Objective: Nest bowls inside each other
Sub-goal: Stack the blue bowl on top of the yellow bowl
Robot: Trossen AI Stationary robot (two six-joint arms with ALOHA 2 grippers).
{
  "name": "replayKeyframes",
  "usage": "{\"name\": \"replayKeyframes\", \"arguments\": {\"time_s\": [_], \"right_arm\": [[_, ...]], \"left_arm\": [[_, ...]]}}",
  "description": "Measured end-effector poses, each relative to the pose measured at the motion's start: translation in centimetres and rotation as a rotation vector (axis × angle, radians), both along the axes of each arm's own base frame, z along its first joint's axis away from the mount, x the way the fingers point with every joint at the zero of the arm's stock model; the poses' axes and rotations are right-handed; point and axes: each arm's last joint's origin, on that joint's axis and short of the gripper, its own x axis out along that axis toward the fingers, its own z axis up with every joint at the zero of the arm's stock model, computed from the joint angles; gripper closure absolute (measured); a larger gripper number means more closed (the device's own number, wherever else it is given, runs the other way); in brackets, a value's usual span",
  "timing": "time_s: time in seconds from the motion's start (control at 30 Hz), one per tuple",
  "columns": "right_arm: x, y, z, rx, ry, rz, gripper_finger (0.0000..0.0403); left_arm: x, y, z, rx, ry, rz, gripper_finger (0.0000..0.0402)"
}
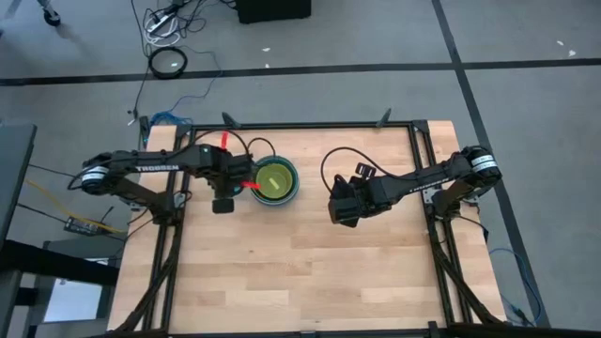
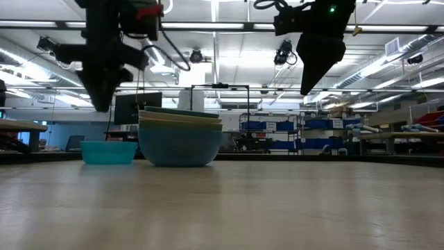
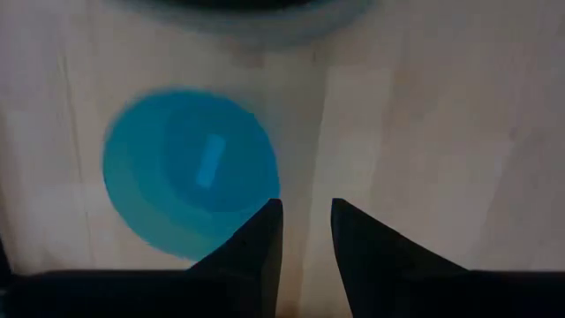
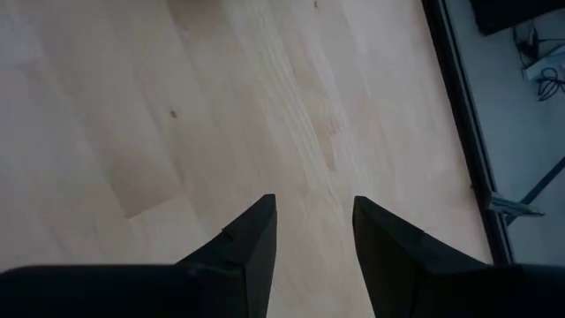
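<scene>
Above the cyan bowl, beside the nested stack, the left gripper is held narrowly open and empty.

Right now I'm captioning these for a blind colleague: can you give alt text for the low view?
A stack of nested bowls, its outer bowl teal, sits on the wooden table, with a small cyan bowl beside it. The left gripper hangs above the cyan bowl, and the right gripper hangs high over bare table; both are empty.
</scene>
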Motion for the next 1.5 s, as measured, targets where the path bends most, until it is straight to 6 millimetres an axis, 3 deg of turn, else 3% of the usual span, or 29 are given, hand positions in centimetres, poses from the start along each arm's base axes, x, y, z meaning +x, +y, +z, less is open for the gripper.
{"name": "replayKeyframes", "arguments": {"time_s": [0.4,0.8,1.03,1.5], "right_arm": [[0.0,0.0,0.0,0.006,-0.002,0.003,0.0266],[0.5,0.0,0.1,0.009,-0.035,0.025,0.0266],[0.6,-0.1,0.1,0.011,-0.043,0.021,0.0266],[0.9,-0.4,0.1,0.011,-0.057,0.026,0.0266]], "left_arm": [[-1.9,1.1,-6.4,-0.025,0.021,0.083,0.0294],[-2.0,1.7,-6.3,0.015,0.017,0.132,0.0294],[-1.0,2.2,-4.5,0.023,-0.066,0.089,0.0294],[-1.8,4.2,-6.2,0.034,-0.078,0.14,0.0294]]}}
